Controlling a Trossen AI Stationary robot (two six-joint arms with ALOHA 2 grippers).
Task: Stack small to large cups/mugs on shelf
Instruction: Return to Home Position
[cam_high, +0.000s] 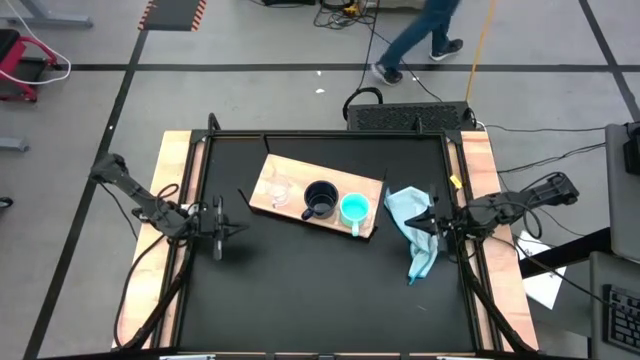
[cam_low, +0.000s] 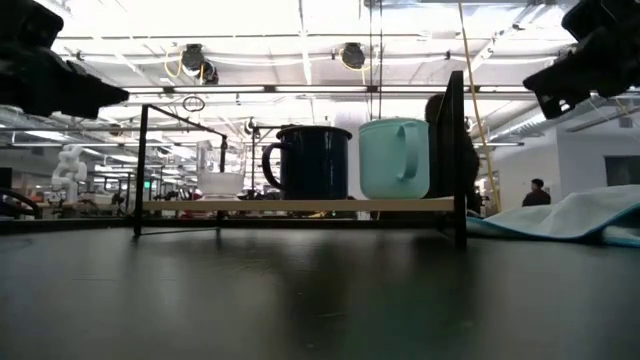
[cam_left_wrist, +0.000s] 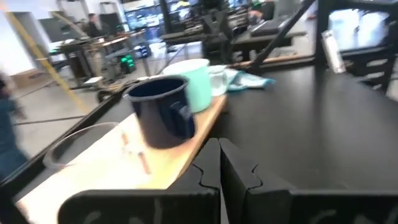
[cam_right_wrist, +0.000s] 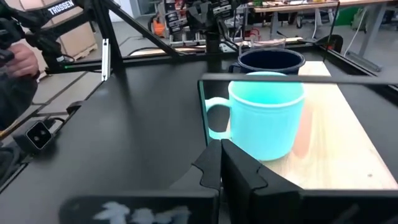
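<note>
The light-brown wooden shelf (cam_high: 300, 213) stands on a black frame at the table's far middle. On it, standing upright in a row on their bases, are a small clear glass cup (cam_high: 278, 190), a black handled mug (cam_high: 320, 198) and a turquoise handled mug (cam_high: 354, 209). My left gripper (cam_high: 222, 228) is shut and empty, left of the shelf and above the table. My right gripper (cam_high: 432, 225) is shut and empty, right of the shelf, over the edge of a pale blue cloth (cam_high: 415, 240). The right wrist view shows the turquoise mug (cam_right_wrist: 267, 121) nearest, with the black mug (cam_right_wrist: 270, 61) behind it.
The pale blue cloth lies crumpled on the table right of the shelf; it also shows in the low view (cam_low: 570, 215). The low view shows the shelf board (cam_low: 300, 205) raised on thin black legs. Pale wooden rails (cam_high: 175, 180) run along the table's sides. A person walks beyond the far edge (cam_high: 420, 35).
</note>
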